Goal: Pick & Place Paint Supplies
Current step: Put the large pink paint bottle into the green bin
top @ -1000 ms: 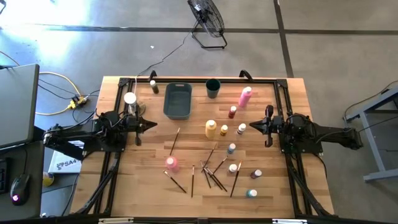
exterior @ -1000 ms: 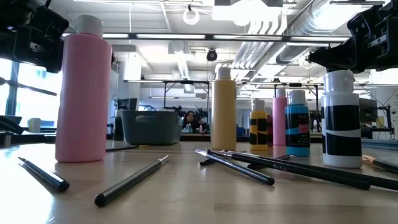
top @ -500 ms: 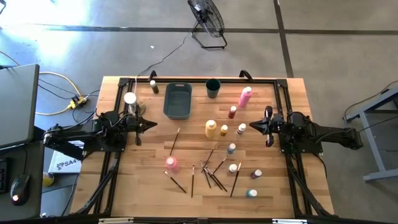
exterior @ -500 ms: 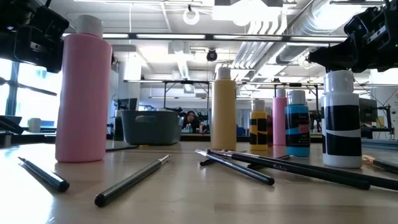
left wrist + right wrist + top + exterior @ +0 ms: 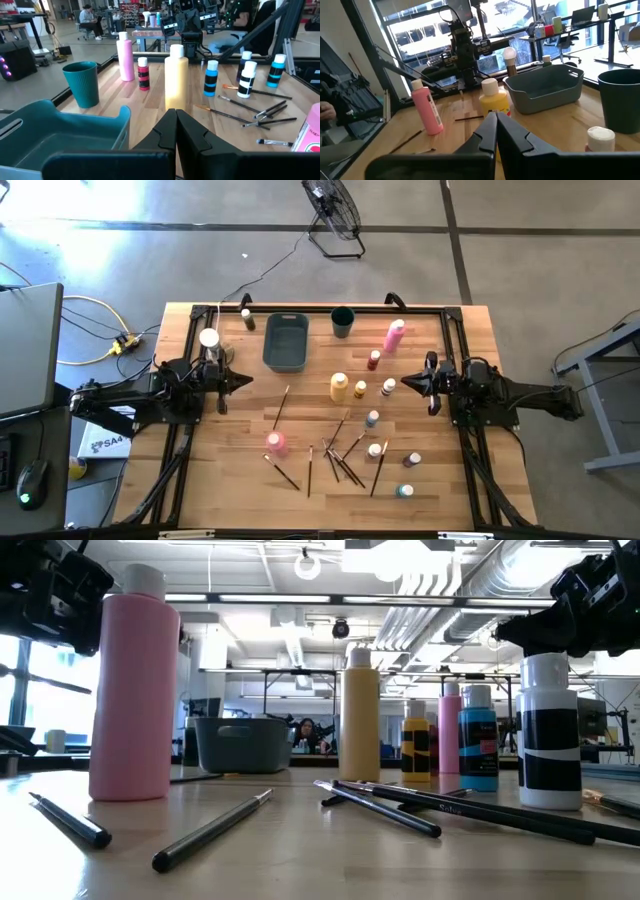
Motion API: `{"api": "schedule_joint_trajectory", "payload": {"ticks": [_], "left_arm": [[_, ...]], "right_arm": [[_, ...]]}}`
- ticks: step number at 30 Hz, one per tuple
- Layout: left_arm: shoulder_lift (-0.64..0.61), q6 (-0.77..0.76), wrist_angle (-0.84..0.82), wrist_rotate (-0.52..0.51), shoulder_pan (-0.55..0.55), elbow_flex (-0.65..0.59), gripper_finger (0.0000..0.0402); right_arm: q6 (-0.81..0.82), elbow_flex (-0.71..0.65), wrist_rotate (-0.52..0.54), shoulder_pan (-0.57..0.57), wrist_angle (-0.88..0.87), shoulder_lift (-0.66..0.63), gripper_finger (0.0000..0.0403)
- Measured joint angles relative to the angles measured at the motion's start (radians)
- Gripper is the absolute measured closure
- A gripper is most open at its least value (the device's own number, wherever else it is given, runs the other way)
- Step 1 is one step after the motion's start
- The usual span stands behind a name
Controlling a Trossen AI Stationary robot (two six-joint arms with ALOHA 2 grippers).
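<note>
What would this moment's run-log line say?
phase: idle | left gripper: shut, empty, beside grey bin | right gripper: shut, empty, near small bottles | paintbrushes: on table

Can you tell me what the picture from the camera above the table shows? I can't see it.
Two dark robot arms wait at the sides of a wooden table, left gripper and right gripper both shut and empty. Between them stand paint bottles, a gray bin and a teal cup, with paintbrushes scattered nearby.

Bottles, brushes (image 5: 340, 455) crowd mid table; tray (image 5: 285, 342) blocks rear.
</note>
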Motion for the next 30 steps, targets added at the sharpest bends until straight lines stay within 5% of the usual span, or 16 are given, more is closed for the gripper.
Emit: {"api": "schedule_joint_trajectory", "payload": {"ticks": [30], "left_arm": [[0.000, -0.002, 0.007, -0.020, 0.000, 0.002, 0.0402]], "right_arm": [[-0.083, 0.000, 0.001, 0.000, 0.000, 0.000, 0.0400]]}}
